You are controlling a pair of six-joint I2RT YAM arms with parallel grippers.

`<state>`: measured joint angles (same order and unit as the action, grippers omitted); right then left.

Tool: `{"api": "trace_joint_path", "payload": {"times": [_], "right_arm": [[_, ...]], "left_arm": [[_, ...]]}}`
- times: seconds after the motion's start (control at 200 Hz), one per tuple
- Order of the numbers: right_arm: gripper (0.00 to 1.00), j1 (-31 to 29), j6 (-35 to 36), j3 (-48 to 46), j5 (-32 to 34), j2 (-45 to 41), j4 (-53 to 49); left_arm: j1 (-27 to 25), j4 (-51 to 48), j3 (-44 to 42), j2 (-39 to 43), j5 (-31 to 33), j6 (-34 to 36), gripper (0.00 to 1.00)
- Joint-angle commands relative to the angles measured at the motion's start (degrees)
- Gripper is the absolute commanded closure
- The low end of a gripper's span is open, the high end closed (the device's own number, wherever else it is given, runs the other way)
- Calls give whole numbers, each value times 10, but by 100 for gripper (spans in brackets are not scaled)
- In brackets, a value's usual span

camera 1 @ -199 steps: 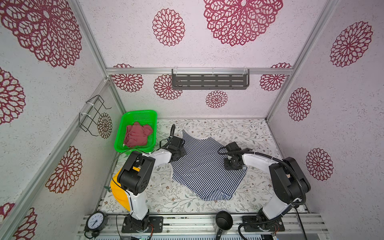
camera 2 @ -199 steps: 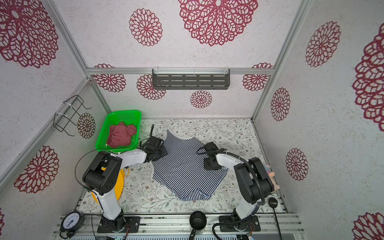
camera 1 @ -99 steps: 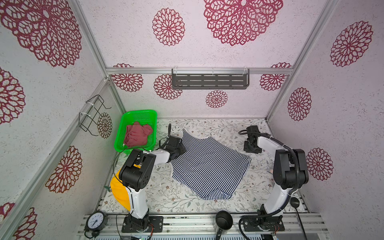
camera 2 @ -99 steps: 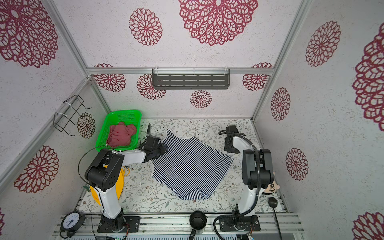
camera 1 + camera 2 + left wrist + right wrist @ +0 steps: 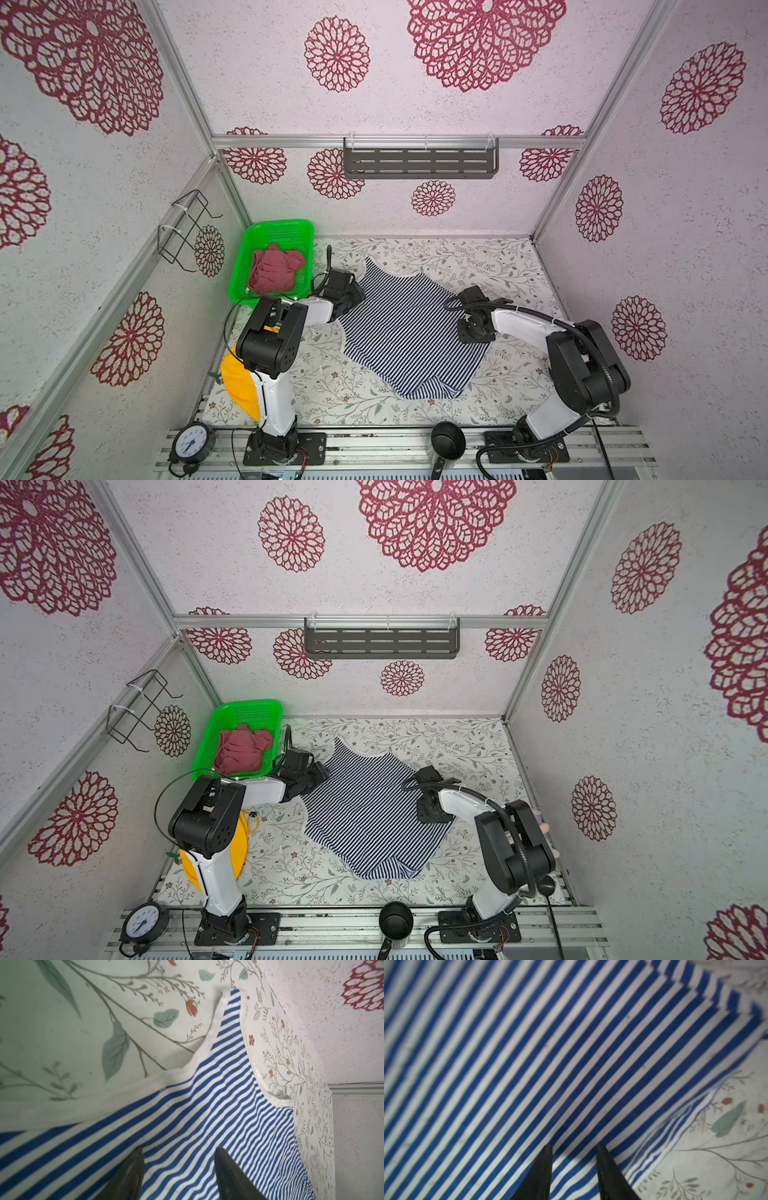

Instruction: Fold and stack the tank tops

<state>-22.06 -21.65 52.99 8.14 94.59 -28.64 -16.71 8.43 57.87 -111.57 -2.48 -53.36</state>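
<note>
Striped tank top (image 5: 407, 328) lies flat on the bench (image 5: 332, 395) in both top views, between left hand (image 5: 353, 293) and right hand (image 5: 473, 332). The rose tank top (image 5: 276, 270) sits in the green basket (image 5: 291, 230) beyond the left hand.

Left wrist view: the hand is spread over the stripes near the armhole.

Right wrist view: the hand is spread just inside the side edge.

This looks like smoothing before the first fold. The next move calls for pinching an edge.

You have the striped tank top (image 5: 550, 1053) filling most of this view, its blue and white stripes running slantwise and a little blurred. The right gripper (image 5: 574, 1147) is over the cloth, its black fingers (image 5: 542, 1172) parted with only stripes between them. You cannot tell whether they touch it. Beyond the top's edge, near the fingers, lies the floral table cover (image 5: 716, 1157).
</note>
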Motion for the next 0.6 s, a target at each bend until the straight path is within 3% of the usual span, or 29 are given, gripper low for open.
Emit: {"api": "trace_joint_path", "payload": {"times": [0.0,0.17,0.335,0.495,0.595], "right_arm": [[63,22,-6,27,14,35,32],[65,67,25,77,16,116,59],[66,104,90,202,-3,213,82],[66,113,158,401,-16,306,14],[64,113,158,453,-19,286,-44]], "left_arm": [[19,-84,-38,-16,22,-3,42],[6,-57,-80,-15,18,-26,42],[-1,4,-152,10,6,-72,43],[-29,29,-200,49,16,-115,43],[-42,9,-202,97,35,-123,43]]}}
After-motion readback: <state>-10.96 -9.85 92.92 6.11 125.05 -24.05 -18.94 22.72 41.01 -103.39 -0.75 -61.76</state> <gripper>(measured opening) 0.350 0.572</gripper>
